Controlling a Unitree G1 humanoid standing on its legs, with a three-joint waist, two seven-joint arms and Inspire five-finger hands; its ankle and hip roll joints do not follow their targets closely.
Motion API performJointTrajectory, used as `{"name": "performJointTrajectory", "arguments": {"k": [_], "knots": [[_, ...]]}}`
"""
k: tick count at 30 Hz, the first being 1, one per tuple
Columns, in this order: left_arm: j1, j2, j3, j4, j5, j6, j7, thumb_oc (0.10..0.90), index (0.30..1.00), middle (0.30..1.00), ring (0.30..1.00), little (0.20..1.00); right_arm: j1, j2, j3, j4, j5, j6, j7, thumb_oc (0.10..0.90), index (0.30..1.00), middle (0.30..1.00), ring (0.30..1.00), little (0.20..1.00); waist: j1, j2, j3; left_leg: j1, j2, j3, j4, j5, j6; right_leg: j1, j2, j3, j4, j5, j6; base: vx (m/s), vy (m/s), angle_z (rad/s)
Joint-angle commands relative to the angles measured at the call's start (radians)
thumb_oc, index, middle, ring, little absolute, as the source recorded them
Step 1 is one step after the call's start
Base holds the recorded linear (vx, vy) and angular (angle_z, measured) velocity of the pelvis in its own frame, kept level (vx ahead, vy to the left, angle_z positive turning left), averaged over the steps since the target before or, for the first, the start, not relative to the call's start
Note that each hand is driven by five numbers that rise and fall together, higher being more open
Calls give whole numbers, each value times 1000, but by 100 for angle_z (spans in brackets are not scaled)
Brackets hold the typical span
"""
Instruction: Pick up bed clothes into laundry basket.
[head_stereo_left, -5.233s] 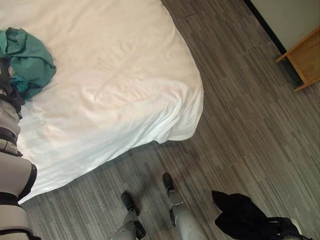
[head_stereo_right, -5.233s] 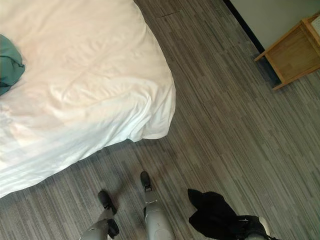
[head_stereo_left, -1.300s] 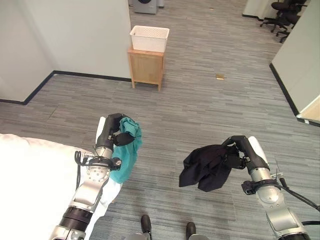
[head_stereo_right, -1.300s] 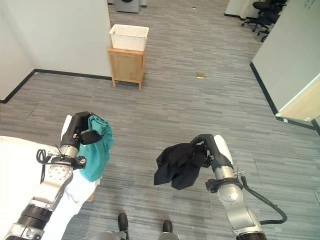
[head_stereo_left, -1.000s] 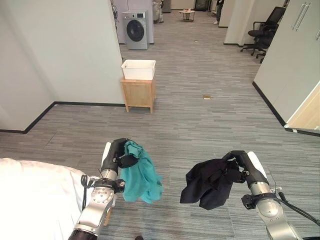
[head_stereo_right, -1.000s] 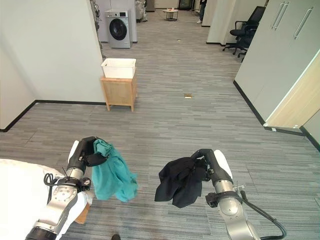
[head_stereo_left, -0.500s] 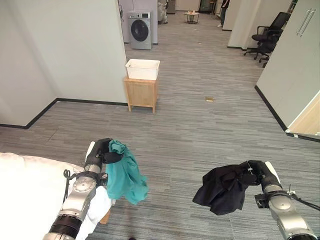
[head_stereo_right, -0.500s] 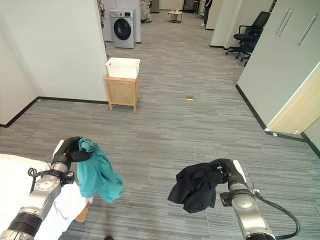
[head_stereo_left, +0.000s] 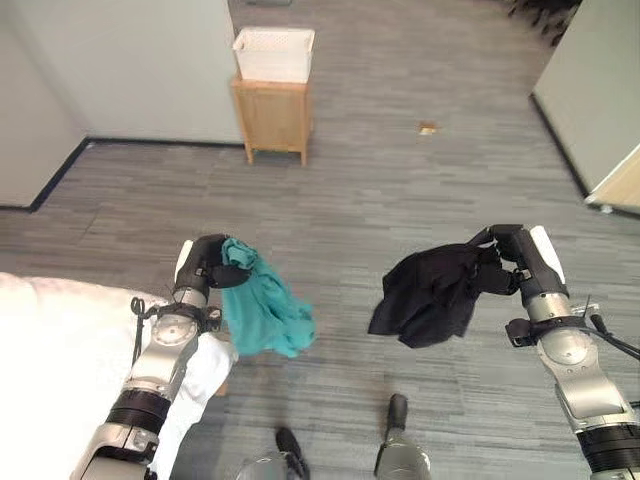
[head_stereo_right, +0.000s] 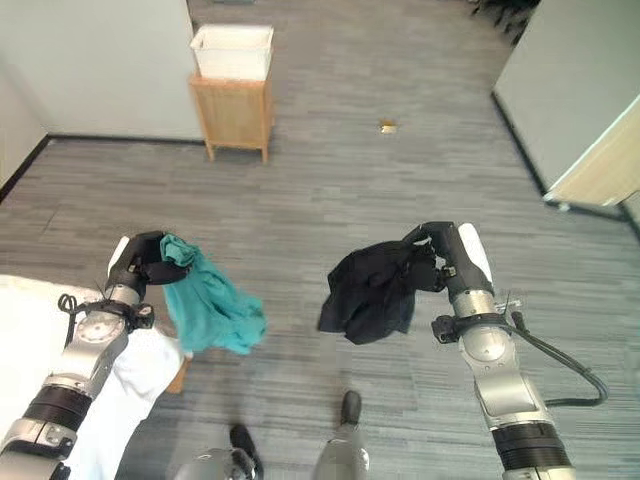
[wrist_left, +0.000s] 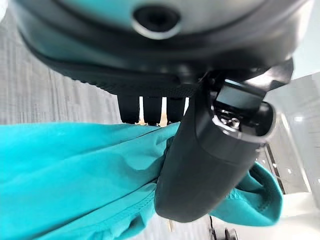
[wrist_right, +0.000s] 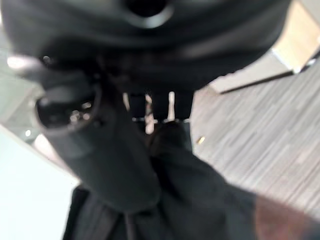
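Left eye view: near left, the white bed (head_stereo_left: 50, 350). The left hand (head_stereo_left: 203, 262) is curled round a teal garment (head_stereo_left: 262, 310) hanging above the floor. The right hand (head_stereo_left: 512, 262) grips a black garment (head_stereo_left: 430, 295) likewise. Ahead, slightly left of centre, the white laundry basket (head_stereo_left: 273, 53) sits on a wooden stand (head_stereo_left: 272, 118).

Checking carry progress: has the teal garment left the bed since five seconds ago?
Yes. The teal garment lay on the bed then; now it hangs off the bed's edge over the floor, clutched in the left robot hand.
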Motion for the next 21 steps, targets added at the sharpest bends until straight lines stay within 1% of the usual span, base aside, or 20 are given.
{"name": "performJointTrajectory", "arguments": {"k": [1, 2, 3, 4, 5, 6, 7, 8, 9, 10, 11, 12, 13, 14, 15, 16, 17, 19, 20, 21], "knots": [[-20, 13, 16, -183, 34, -148, 37, 400, 300, 300, 300, 300, -162, -75, -48, -7, -39, -86, -51, 400, 300, 300, 300, 300, 1, 86, -123, 542, 170, -74, -404, 162, -216, -197, 184, 22, 17, 172, -67, 350, -223, 64], [-17, 12, 18, -184, 34, -148, 37, 400, 300, 300, 300, 300, -163, -76, -45, -6, -39, -86, -51, 400, 300, 300, 300, 300, -2, 90, -125, 537, 176, -76, -400, 161, -219, -200, 188, 19, 21, 168, -70, 521, -390, 20], [-8, 1, 25, -184, 15, -146, 37, 400, 300, 300, 300, 300, -171, -84, -25, -5, -46, -86, -41, 400, 300, 300, 300, 300, -3, 98, -130, 509, 219, -73, -302, 242, -220, -192, 213, 18, 51, 139, -99, 404, -334, 5], [9, -10, 34, -182, -1, -139, 32, 400, 300, 300, 300, 300, -175, -94, -11, 2, -51, -84, -34, 400, 300, 300, 300, 300, 2, 109, -136, 481, 272, -82, -187, 313, -218, -153, 251, 18, 55, 85, -128, 621, -515, 5], [24, -14, 34, -185, -1, -128, 26, 400, 300, 300, 300, 300, -170, -95, -8, -7, -42, -86, -31, 400, 300, 300, 300, 300, 15, 102, -134, 436, 301, -103, -69, 383, -199, -110, 277, 22, 51, 50, -169, 651, -560, 16], [41, -14, 33, -198, 0, -123, 24, 400, 300, 300, 300, 300, -167, -96, -10, -13, -37, -84, -30, 400, 300, 300, 300, 300, 17, 96, -133, 387, 328, -125, 25, 407, -189, -74, 305, 16, 41, 23, -203, 674, -599, 5], [66, -17, 34, -213, -11, -122, 22, 400, 300, 300, 300, 300, -162, -100, -10, -19, -30, -82, -25, 400, 300, 300, 300, 300, 39, 73, -126, 314, 293, -157, 113, 345, -153, -19, 322, 44, 14, 2, -226, 655, -523, -1], [83, -25, 39, -221, -12, -122, 21, 400, 300, 300, 300, 300, -164, -102, -9, -20, -30, -76, -20, 400, 300, 300, 300, 300, 57, 61, -116, 249, 245, -176, 155, 296, -140, 21, 328, 65, 2, -13, -235, 530, -356, -24], [107, -33, 47, -236, -12, -121, 16, 400, 300, 300, 300, 300, -164, -105, -12, -22, -30, -73, -14, 400, 300, 300, 300, 300, 71, 39, -105, 161, 176, -177, 190, 232, -107, 41, 314, 71, -10, -8, -239, 469, -200, -34], [119, -40, 54, -240, -11, -124, 19, 400, 300, 300, 300, 300, -168, -113, -13, -15, -33, -70, -13, 400, 300, 300, 300, 300, 86, 32, -98, 104, 126, -169, 172, 179, -103, 75, 311, 92, -27, -14, -229, 567, -73, -50], [142, -50, 67, -244, 7, -127, 9, 400, 300, 300, 300, 300, -160, -112, -19, -14, -37, -70, -7, 400, 300, 300, 300, 300, 108, 35, -91, 43, 73, -128, 19, 148, -90, 114, 309, 114, -34, -30, -207, 497, -23, -50], [143, -51, 66, -245, 8, -127, 9, 400, 300, 300, 300, 300, -159, -112, -19, -14, -37, -70, -7, 400, 300, 300, 300, 300, 110, 32, -91, 50, 68, -123, 10, 151, -89, 116, 304, 117, -34, -31, -205, 691, 52, -60], [153, -50, 79, -242, 23, -131, 8, 400, 300, 300, 300, 300, -149, -111, -21, -1, -43, -78, -11, 400, 300, 300, 300, 300, 127, 57, -94, 0, 43, -66, -238, 242, -110, 171, 332, 121, -34, -70, -184, 398, 39, -55], [154, -51, 79, -243, 23, -131, 8, 400, 300, 300, 300, 300, -148, -112, -20, 0, -44, -78, -12, 400, 300, 300, 300, 300, 128, 54, -95, 14, 36, -62, -263, 255, -110, 172, 328, 123, -34, -71, -184, 578, 61, -43], [165, -52, 79, -250, 27, -131, 4, 400, 300, 300, 300, 300, -147, -115, -20, 4, -50, -80, -12, 400, 300, 300, 300, 300, 144, 69, -93, 6, 30, -56, -394, 322, -120, 203, 339, 125, -34, -89, -182, 586, 39, -38], [159, -55, 76, -249, 33, -133, 8, 400, 300, 300, 300, 300, -175, -120, -7, 12, -51, -84, -15, 400, 300, 300, 300, 300, 162, 72, -87, -103, 60, -52, -506, 334, -146, 264, 343, 137, -34, -125, -174, 751, 46, -35], [153, -52, 71, -250, 35, -134, 15, 400, 300, 300, 300, 300, -198, -123, 4, 20, -52, -86, -19, 400, 300, 300, 300, 300, 167, 68, -89, -160, 78, -50, -506, 336, -160, 290, 342, 143, -34, -135, -173, 568, 19, -33], [147, -48, 67, -247, 33, -135, 20, 400, 300, 300, 300, 300, -217, -124, 20, 28, -45, -88, -18, 400, 300, 300, 300, 300, 176, 64, -95, -187, 94, -49, -506, 349, -170, 324, 347, 159, -34, -157, -175, 607, 67, -45], [155, -22, 82, -267, 43, -127, 18, 400, 300, 300, 300, 300, -227, -115, 44, 18, -42, -81, -3, 400, 300, 300, 300, 300, 192, 67, -126, -138, 103, -21, -506, 374, -153, 372, 355, 196, -34, -198, -174, 767, 104, -65], [156, -22, 82, -267, 43, -127, 18, 400, 300, 300, 300, 300, -227, -115, 44, 18, -42, -81, -3, 400, 300, 300, 300, 300, 193, 66, -125, -137, 103, -20, -506, 374, -154, 373, 355, 197, -34, -198, -173, 1022, 206, -80]]}}
